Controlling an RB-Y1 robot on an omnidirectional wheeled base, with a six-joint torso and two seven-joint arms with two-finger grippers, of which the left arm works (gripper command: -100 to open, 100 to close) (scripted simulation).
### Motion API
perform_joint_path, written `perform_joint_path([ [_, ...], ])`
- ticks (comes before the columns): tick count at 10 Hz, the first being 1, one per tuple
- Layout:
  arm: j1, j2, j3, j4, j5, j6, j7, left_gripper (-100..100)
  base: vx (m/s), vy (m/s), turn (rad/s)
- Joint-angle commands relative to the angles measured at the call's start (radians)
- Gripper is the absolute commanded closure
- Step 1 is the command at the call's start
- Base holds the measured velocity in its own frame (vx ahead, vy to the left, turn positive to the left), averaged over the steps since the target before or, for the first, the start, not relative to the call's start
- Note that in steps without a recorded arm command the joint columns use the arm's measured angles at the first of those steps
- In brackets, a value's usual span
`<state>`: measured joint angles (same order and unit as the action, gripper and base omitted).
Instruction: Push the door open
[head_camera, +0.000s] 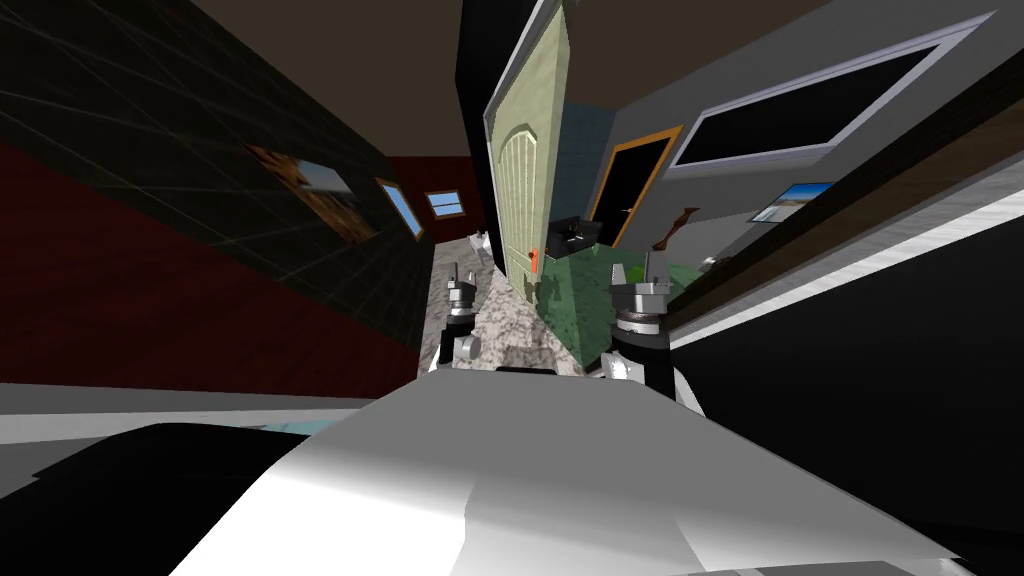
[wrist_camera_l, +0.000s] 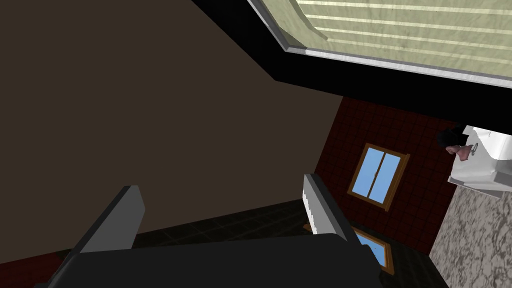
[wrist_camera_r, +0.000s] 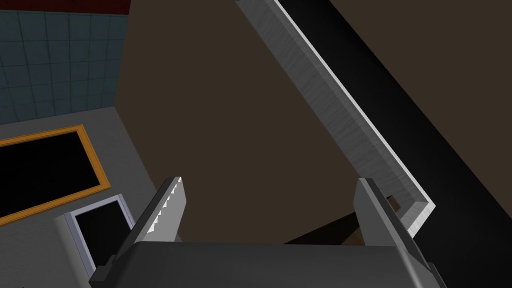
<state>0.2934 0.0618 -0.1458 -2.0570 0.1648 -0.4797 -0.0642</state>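
The pale green door (head_camera: 520, 190) with a small orange handle (head_camera: 535, 258) stands ahead of me, between my two arms and farther away, and neither arm touches it. My left end effector (head_camera: 459, 280) is held up over the grey speckled floor (head_camera: 490, 330), its two fingers (wrist_camera_l: 127, 215) wide apart with nothing in them, and past it the door's edge shows near a dark red wall with a window (wrist_camera_l: 378, 172). My right end effector (head_camera: 640, 272) is up over the green floor (head_camera: 585, 320), its fingers (wrist_camera_r: 167, 210) apart too, holding nothing.
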Motion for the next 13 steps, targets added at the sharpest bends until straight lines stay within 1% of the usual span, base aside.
perform_joint_path([
  [1, -0.018, 0.005, -0.009, 0.029, 0.004, 0.004, -0.001, -100, 0.091, 0.051, -0.062],
  [9, -0.101, 0.026, -0.061, 0.174, 0.025, 0.013, -0.005, -100, 0.09, 0.059, -0.077],
  [10, -0.123, 0.03, -0.075, 0.213, 0.031, 0.016, -0.006, -100, 0.127, 0.09, -0.123],
  [11, -0.123, 0.03, -0.075, 0.213, 0.031, 0.016, -0.006, -100, 0.095, 0.079, -0.059],
  [12, -0.134, 0.031, -0.082, 0.233, 0.034, 0.017, -0.006, -100, 0.058, 0.048, -0.04],
  [13, -0.156, 0.035, -0.096, 0.271, 0.039, 0.02, -0.007, -100, 0.094, 0.066, -0.098],
])
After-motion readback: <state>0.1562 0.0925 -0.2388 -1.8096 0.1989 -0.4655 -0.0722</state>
